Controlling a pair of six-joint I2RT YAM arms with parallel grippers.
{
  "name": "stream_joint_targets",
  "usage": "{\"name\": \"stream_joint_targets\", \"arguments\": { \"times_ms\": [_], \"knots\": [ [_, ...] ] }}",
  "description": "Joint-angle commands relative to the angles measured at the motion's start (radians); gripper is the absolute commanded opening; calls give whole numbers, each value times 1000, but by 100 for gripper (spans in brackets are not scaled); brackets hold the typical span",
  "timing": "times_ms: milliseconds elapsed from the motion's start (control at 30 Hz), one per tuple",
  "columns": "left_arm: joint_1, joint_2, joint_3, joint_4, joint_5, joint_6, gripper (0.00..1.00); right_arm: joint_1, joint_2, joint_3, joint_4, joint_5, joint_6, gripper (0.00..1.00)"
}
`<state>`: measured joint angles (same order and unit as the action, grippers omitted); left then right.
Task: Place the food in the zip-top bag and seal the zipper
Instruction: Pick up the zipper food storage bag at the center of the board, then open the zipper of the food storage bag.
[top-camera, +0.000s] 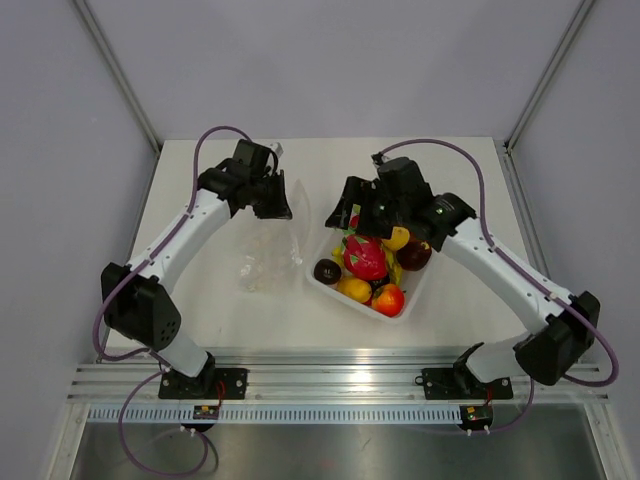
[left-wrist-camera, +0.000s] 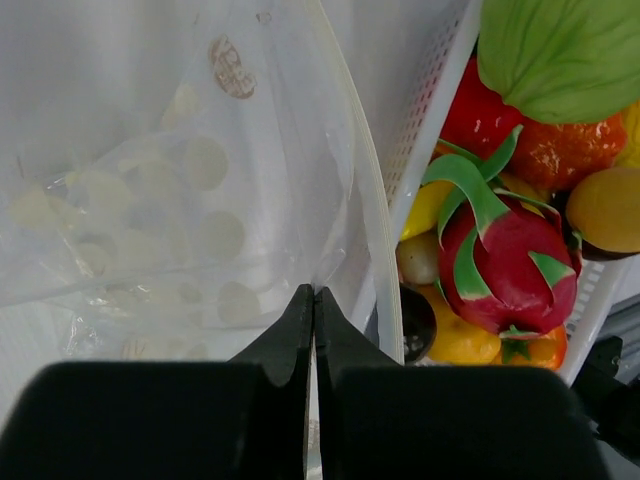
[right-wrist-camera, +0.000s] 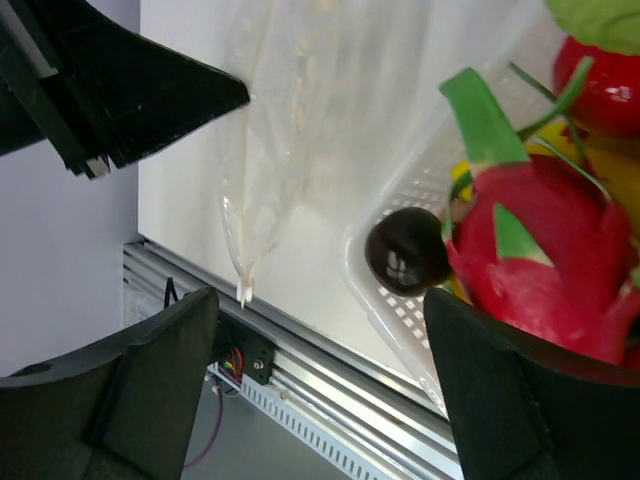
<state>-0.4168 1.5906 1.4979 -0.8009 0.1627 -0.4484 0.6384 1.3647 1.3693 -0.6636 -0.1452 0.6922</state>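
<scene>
Nearest the overhead camera, an aluminium rail (top-camera: 340, 385) carrying both arm bases was seen along the near edge of a white table (top-camera: 460, 180), which was enclosed by plain grey walls (top-camera: 320, 60). The zip-top bag (top-camera: 268, 255) was held up left of centre, just beside a white tray (top-camera: 415, 300). Its long axis ran from the left gripper (top-camera: 275, 205) toward the near edge, and its lower end was crumpled on the table. The jaws of the left gripper were pressed together on the bag's edge, and a curved clear strip, taken to be the zipper (left-wrist-camera: 365, 170), led away from the fingertips along the side facing the tray. Whether the mouth was sealed could not be told. The food (top-camera: 375, 275) was piled in the tray, with the pink dragon fruit (top-camera: 365, 257) on top. The right gripper (top-camera: 350, 215) was held above the tray's far end, its jaws spread wide and nothing gripped between them.
</scene>
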Motion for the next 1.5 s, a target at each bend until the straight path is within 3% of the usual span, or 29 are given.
{"name": "stream_joint_targets", "arguments": {
  "times_ms": [0,33,100,467,600,633,667,833,1000,1233,1367,1467],
  "knots": [
    [3,-95,-13,65,113,5,0,26,69,74,61,-13,52,88],
    [3,-109,-27,69,121,4,0,29,88,82,67,-31,58,78],
    [3,-145,-47,77,144,5,0,36,138,93,76,-47,69,74],
    [3,-257,-153,98,184,20,0,101,300,140,130,-84,55,74],
    [3,-279,-163,88,178,46,0,106,301,126,137,-51,69,50],
    [3,-284,-169,83,181,51,0,106,295,105,150,-47,72,49],
    [3,-293,-174,83,189,56,0,106,283,97,157,-45,79,50],
    [3,-299,-196,80,161,70,0,106,220,58,171,14,92,77],
    [3,-304,-211,95,155,73,0,106,146,30,199,52,105,81],
    [3,-317,-220,115,185,63,0,106,237,53,220,-14,112,78],
    [3,-320,-219,129,208,54,0,109,286,60,231,-36,113,66],
    [3,-320,-215,132,221,56,0,109,295,56,240,-40,110,35]
  ]
}}
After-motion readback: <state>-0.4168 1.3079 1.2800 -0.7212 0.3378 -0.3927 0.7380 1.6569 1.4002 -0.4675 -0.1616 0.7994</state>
